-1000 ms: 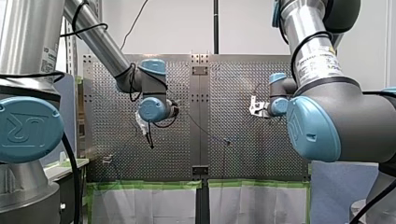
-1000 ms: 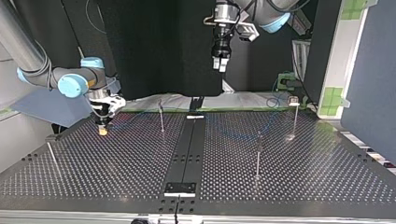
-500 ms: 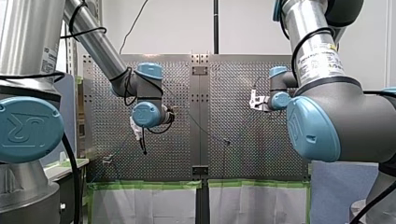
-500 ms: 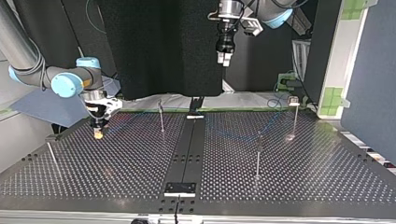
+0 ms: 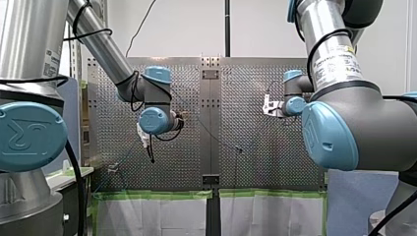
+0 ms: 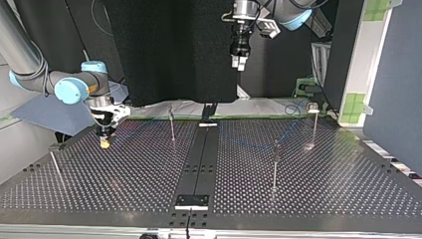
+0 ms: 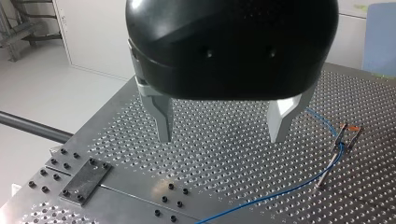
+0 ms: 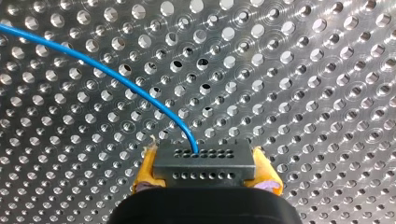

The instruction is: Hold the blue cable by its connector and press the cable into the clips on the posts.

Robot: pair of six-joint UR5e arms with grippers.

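Progress looks late: my right end effector (image 8: 205, 171) clamps the connector (image 8: 204, 161) of the blue cable (image 8: 116, 77) just above the surface (image 8: 303, 70), my left end effector (image 7: 222, 135) hangs open, and pressing cable into clips on the posts (image 6: 274, 169) appears largely done.

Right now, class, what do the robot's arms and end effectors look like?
My left arm and my right arm are silver tubes with grey joints, light-blue caps, black cables. My left end effector: black dome, pale fingers. My right end effector: yellow pads.
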